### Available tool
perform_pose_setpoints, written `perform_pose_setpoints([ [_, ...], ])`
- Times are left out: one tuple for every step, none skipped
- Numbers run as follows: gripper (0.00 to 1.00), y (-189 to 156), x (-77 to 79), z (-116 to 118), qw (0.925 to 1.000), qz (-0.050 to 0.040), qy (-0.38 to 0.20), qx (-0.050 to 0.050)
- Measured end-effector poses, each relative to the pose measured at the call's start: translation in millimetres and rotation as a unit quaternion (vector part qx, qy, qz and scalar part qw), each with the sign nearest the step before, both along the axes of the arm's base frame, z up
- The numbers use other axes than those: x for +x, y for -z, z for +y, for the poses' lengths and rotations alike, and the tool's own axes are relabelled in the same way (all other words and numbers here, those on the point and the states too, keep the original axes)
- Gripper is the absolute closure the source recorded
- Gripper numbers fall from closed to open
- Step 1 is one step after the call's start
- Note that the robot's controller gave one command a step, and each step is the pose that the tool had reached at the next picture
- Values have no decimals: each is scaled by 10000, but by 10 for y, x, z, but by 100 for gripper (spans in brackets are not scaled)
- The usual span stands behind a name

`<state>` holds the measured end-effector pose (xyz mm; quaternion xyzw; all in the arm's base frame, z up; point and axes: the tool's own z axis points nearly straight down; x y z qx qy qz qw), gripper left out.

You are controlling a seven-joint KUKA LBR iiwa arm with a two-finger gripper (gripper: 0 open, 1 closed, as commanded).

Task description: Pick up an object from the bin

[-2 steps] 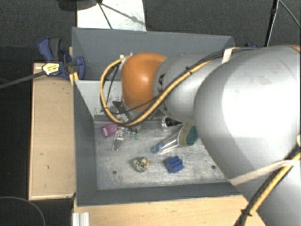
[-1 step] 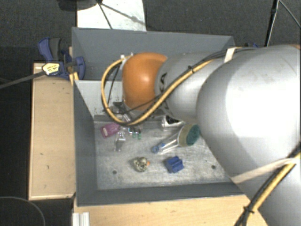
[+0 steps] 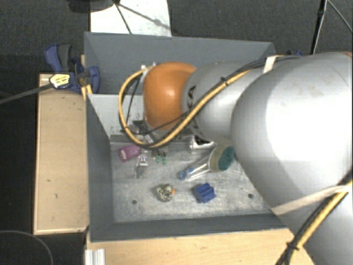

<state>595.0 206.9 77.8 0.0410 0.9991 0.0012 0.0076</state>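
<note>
Camera view: the arm comes in from 3 o'clock, with its orange cover above the bin's rear left. The tool sits low at 9 o'clock on the floor. I cannot tell if it is open or closed. Nearest to it are the purple cylinder, just at its 10 o'clock, and the green bit at its 3 o'clock. The gold lump lies at 6, the blue block at 5, the blue pen mid-floor, and the roll at 2.
</note>
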Motion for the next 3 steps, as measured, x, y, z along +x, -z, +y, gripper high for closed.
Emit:
perform_pose_setpoints([
  [0,6,-39,63,10000,-11,-60,-2],
  [0,9,-34,61,10000,-8,58,21],
  [0,68,-64,167,9995,48,-320,-2],
])
